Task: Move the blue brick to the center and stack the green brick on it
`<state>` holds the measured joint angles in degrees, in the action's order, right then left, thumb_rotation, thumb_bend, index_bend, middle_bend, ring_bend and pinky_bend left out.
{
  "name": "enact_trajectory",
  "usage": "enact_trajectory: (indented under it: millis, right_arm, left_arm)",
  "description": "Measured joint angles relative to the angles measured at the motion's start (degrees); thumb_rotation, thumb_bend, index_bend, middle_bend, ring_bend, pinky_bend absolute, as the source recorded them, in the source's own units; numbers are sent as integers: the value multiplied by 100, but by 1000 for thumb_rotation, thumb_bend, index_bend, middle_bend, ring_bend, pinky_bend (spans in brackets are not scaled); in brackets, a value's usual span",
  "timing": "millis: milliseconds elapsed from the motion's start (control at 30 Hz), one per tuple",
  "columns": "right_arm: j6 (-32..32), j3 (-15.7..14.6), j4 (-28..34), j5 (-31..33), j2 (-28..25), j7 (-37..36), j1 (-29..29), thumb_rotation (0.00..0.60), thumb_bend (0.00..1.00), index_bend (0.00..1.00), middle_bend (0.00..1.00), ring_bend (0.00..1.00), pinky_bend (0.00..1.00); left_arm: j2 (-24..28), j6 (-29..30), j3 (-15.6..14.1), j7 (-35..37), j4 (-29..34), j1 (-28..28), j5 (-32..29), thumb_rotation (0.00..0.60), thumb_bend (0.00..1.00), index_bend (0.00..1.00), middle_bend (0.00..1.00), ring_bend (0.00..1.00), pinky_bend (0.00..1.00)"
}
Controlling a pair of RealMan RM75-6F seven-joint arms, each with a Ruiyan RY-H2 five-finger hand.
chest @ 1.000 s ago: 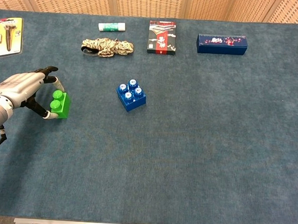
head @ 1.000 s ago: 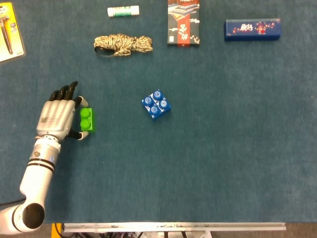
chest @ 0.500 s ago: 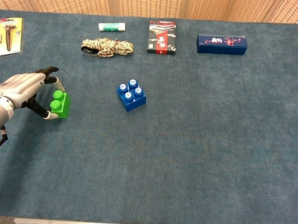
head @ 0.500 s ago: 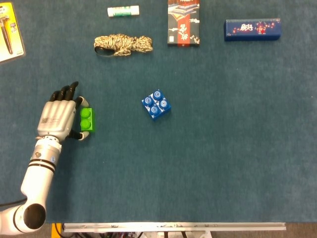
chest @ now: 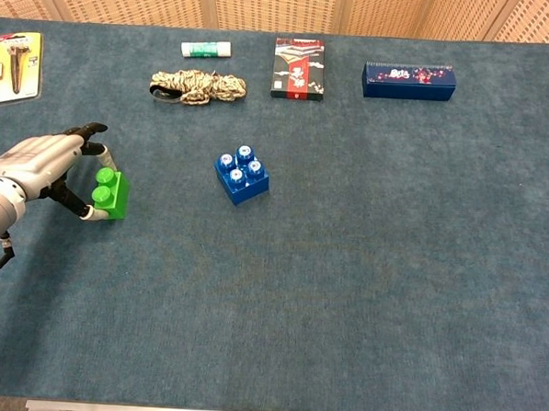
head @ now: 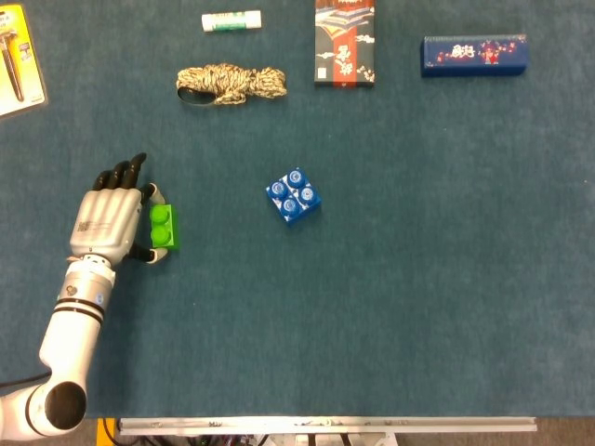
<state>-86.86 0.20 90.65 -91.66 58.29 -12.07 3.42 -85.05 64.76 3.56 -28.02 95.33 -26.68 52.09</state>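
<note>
The green brick [head: 164, 227] [chest: 109, 193] lies on the blue cloth at the left. My left hand [head: 112, 219] [chest: 39, 167] is beside it on its left; a finger touches the brick's far end and the thumb its near end, pinching it as it rests on the cloth. The blue brick [head: 294, 195] [chest: 241, 174], four studs up and turned slightly, sits alone about a hand's length to the right of the green one. My right hand does not show in either view.
Along the far edge lie a coil of rope [head: 231, 83], a glue stick [head: 231, 20], a red-and-black box [head: 345, 42] and a dark blue box [head: 474, 54]. A yellow card pack [head: 16, 60] sits at the far left.
Almost nothing moved. The left hand and green brick shifted only a hair as the fingers settled on the brick.
</note>
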Motion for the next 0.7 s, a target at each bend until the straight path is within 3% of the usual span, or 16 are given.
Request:
enact_trajectory:
  millis: [467,700]
  right_arm:
    - [-27,15,-3,-14,-12,-37,-19,600,0,133,89,0,0]
    - [-7,21,0,-4,-14,-36,-16,600,0,133,89,0,0]
  left_arm:
    - [266,247,-23,-54,524,31,365,600,132,470,0,0,87]
    - [482,374,125,-413,910,-91,338,600,132,473,0,0,87]
